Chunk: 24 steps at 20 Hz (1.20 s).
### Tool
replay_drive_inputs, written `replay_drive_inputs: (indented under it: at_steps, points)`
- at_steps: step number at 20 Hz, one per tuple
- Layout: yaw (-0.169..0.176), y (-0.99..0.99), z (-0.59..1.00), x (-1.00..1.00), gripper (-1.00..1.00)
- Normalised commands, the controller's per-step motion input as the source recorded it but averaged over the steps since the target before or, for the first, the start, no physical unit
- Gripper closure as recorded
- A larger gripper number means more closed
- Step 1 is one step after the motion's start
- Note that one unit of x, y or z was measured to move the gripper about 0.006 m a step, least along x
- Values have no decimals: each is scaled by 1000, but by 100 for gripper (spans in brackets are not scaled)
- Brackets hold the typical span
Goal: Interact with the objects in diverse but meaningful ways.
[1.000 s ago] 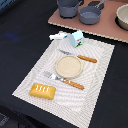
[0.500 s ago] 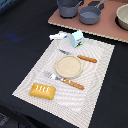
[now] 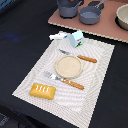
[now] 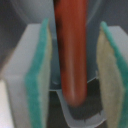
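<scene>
In the wrist view a brown sausage [image 4: 71, 50] stands between my gripper's [image 4: 74, 70] two green pads [image 4: 42, 80]. A narrow gap shows on each side of it, but the gripper is closed, most likely on it. A grey pot rim [image 4: 82, 119] shows beneath the sausage's end. In the exterior view the grey two-handled pot [image 3: 68, 8] stands at the far edge with a reddish-brown tip in it; the arm is out of that view. The golden bread loaf [image 3: 43, 90] lies on the striped placemat [image 3: 97, 87]. The white-blue-green carton [image 3: 77, 38] and the white fish-shaped piece [image 3: 57, 36] sit at the mat's far edge.
A tan plate [image 3: 68, 66] sits mid-mat with a knife [image 3: 80, 57] behind it and a fork [image 3: 65, 81] in front. A grey saucepan [image 3: 90, 14] and a bowl [image 3: 122, 17] stand on the brown board [image 3: 110, 31] beside the pot.
</scene>
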Motion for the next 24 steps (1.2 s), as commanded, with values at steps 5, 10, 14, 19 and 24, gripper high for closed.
replay_drive_inputs:
  at_steps: [5,10,14,19,24]
  points:
    - [0,148,573,68,-100]
    - [-34,37,1000,250,-100]
    - [-52,-181,903,455,-100]
    - [-31,-404,461,742,-100]
    - [-24,-458,198,744,-100]
